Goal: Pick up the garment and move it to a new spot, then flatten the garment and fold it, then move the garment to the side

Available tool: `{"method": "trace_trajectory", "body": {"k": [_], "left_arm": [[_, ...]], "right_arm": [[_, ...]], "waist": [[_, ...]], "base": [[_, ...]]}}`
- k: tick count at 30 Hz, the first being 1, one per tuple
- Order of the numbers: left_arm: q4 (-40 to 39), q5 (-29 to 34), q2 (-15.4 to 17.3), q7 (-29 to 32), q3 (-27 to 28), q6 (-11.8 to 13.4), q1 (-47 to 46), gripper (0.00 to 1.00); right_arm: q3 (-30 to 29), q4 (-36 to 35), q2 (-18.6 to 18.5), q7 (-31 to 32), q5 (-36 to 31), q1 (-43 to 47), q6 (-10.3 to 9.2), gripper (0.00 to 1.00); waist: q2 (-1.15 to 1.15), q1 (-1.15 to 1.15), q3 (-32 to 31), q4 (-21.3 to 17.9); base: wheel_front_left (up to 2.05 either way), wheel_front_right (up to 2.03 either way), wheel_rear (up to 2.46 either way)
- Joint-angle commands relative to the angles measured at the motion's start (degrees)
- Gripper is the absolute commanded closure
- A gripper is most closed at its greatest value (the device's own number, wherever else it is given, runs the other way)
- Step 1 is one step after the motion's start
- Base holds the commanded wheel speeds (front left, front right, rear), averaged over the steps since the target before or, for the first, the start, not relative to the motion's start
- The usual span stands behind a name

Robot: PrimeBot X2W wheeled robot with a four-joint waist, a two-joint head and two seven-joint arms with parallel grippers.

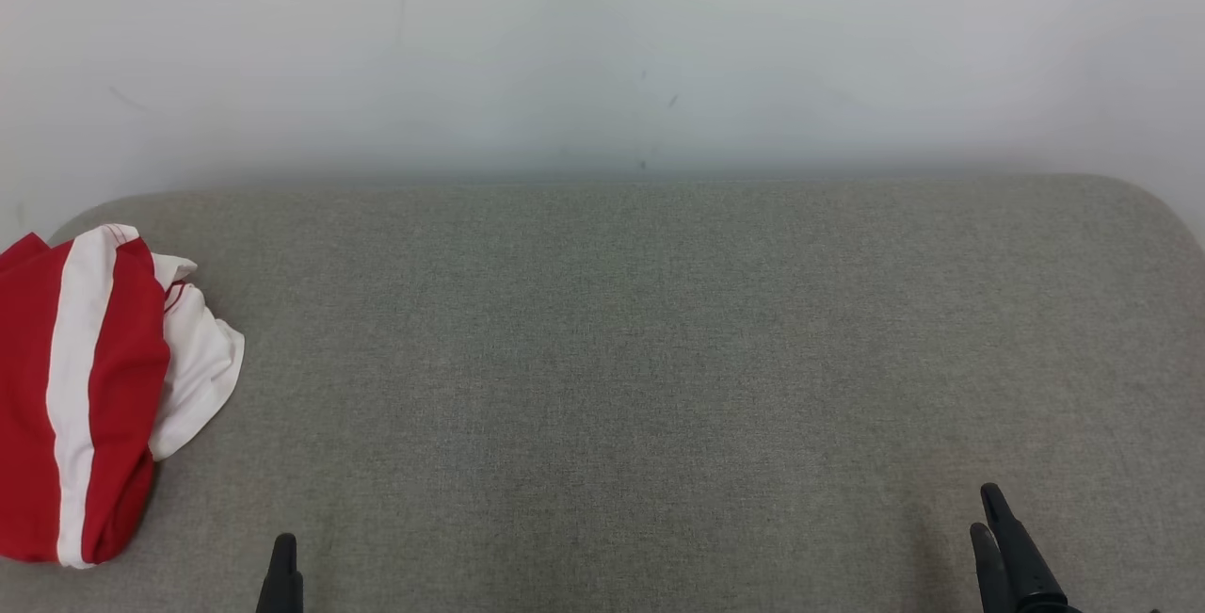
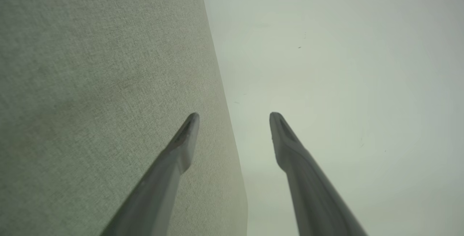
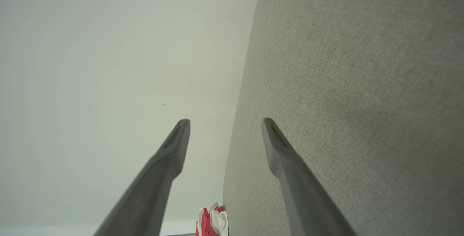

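The garment (image 1: 89, 392) is a red and white striped piece, folded into a rough bundle at the far left edge of the grey fabric table (image 1: 640, 359). A small part of it shows as the garment (image 3: 212, 221) low in the right wrist view. My left gripper (image 1: 282, 561) sits at the bottom edge, a little right of the garment and apart from it. In its own view the left gripper (image 2: 233, 118) stands open with nothing between its fingers. My right gripper (image 1: 988, 514) is at the lower right, and the right gripper (image 3: 225, 123) is open and empty too.
A pale wall (image 1: 602, 48) rises behind the table's far edge. The table's far corners are rounded. The grey surface stretches wide between the garment and the right gripper.
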Motion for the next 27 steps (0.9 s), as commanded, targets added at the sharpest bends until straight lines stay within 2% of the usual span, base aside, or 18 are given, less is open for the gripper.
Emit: {"method": "trace_trajectory", "body": {"k": [1,12,26,27], "left_arm": [[-0.7,1.3,0.1,-0.4,0.3,0.0,-1.4,0.0],[-0.2,14.0,0.1,-2.3,1.9,1.0,-2.5,0.0],[0.0,30.3,0.1,-4.3,-0.3,4.1,-3.3,0.0],[0.2,32.9,0.1,-4.6,-0.6,4.5,-3.4,0.0]], "right_arm": [[0.3,-0.9,-0.2,-0.4,-1.3,-1.3,-0.02,0.0],[2.0,-0.6,-0.2,-3.7,-14.7,-2.5,-0.03,0.0],[4.1,0.2,-0.2,-7.1,-30.1,-3.7,-0.04,0.0],[4.5,0.5,-0.2,-7.6,-32.4,-3.8,-0.04,0.0]], "waist": [[0.0,0.0,0.0,0.0],[0.0,0.0,0.2,0.0],[0.0,0.0,0.2,-0.1],[0.0,0.0,0.1,-0.1]], "base": [[0.0,0.0,0.0],[0.0,0.0,0.0],[0.0,0.0,0.0],[0.0,0.0,0.0]]}}
